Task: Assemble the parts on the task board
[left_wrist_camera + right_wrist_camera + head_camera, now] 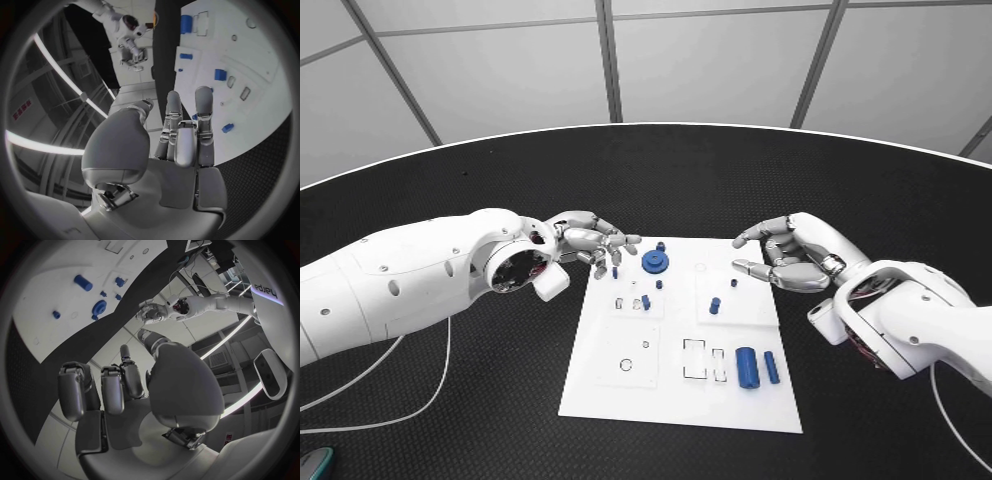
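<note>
The white task board [678,400] lies in the middle of the black table. On its far part stand a round blue part [655,262] and several small blue pegs, one of them [616,271] just under my left hand's fingertips. Two blue cylinders [747,362] lie side by side on the near right part. My left hand [589,240] hovers at the board's far left corner, its fingers [201,107] reaching over the edge and holding nothing. At the far right corner my right hand [790,255] has thumb and fingers apart with nothing between them.
Rectangular and round recesses [694,358] mark the board's near half. Black table [473,420] surrounds the board on all sides. A thin white cable [387,425] lies on the table at the near left, beneath my left arm.
</note>
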You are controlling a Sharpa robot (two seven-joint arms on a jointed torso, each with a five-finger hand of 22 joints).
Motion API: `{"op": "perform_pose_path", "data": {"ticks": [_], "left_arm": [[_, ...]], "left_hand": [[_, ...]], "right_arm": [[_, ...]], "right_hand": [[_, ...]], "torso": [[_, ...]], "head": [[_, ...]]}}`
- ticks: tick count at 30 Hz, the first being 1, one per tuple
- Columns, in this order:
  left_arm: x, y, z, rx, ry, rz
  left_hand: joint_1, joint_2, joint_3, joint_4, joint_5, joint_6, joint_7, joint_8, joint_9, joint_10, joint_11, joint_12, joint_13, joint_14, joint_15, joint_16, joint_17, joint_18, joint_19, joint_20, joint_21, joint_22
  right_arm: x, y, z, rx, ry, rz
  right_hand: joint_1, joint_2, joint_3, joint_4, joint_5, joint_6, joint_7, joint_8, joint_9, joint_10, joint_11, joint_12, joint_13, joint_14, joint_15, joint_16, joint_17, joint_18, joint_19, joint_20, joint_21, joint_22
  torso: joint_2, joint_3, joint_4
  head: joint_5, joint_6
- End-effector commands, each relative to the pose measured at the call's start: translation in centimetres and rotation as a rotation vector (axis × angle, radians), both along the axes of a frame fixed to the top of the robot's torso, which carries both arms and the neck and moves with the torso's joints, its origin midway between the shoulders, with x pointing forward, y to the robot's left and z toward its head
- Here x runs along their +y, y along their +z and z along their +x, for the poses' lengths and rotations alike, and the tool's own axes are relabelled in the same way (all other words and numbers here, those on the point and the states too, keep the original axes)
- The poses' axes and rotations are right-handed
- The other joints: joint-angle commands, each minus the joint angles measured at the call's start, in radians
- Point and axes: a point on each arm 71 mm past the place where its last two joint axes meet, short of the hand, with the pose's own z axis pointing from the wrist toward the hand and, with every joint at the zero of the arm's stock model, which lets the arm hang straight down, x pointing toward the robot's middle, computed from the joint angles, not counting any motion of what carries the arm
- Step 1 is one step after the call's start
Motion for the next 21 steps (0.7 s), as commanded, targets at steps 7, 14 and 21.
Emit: {"op": "perform_pose_path", "data": {"ticks": [7,14,21], "left_arm": [[-0.9,-1.4,-0.3,0.057,-0.091,0.362],[-2.3,-1.9,-0.2,0.100,-0.097,0.486],[-3.7,-2.2,0.1,0.111,-0.096,0.550]], "left_hand": [[-0.026,0.026,-0.029,0.003,0.003,-0.032,-0.017,0.078,0.148,0.008,-0.014,0.346,0.347,0.085,-0.014,0.088,0.195,-0.069,0.179,-0.017,0.264,0.415],[-0.052,0.042,-0.041,0.004,0.001,-0.043,-0.022,0.110,0.199,0.016,-0.018,0.413,0.412,0.094,-0.018,0.105,0.228,-0.081,0.218,-0.023,0.304,0.486],[-0.096,0.043,-0.066,0.004,-0.036,-0.053,-0.028,0.140,0.243,0.020,-0.022,0.445,0.440,0.095,-0.022,0.106,0.232,-0.083,0.224,-0.026,0.310,0.498]], "right_arm": [[-3.0,0.0,0.4,0.003,-0.083,-0.018],[-3.4,-0.2,0.7,0.012,-0.102,-0.025],[-3.6,-0.3,0.9,0.020,-0.111,-0.030]], "right_hand": [[-0.008,0.002,-0.002,0.010,0.017,0.007,-0.001,0.009,0.003,0.001,-0.012,-0.005,0.084,0.082,-0.010,-0.008,0.181,0.008,0.065,-0.010,-0.006,0.199],[-0.007,0.002,-0.002,0.010,0.019,0.007,-0.002,0.010,0.003,0.000,-0.012,-0.006,0.083,0.082,-0.011,-0.009,0.178,0.009,0.064,-0.011,-0.008,0.197],[-0.006,0.001,-0.002,0.010,0.021,0.006,-0.002,0.010,0.003,-0.001,-0.012,-0.007,0.082,0.081,-0.011,-0.010,0.176,0.009,0.063,-0.011,-0.010,0.197]], "torso": [[-0.023,0.0082,-0.0028],[-0.019,0.0080,-0.0031],[-0.016,0.0066,-0.0021]], "head": [[0.003,-0.017],[0.006,-0.019],[0.007,-0.027]]}}
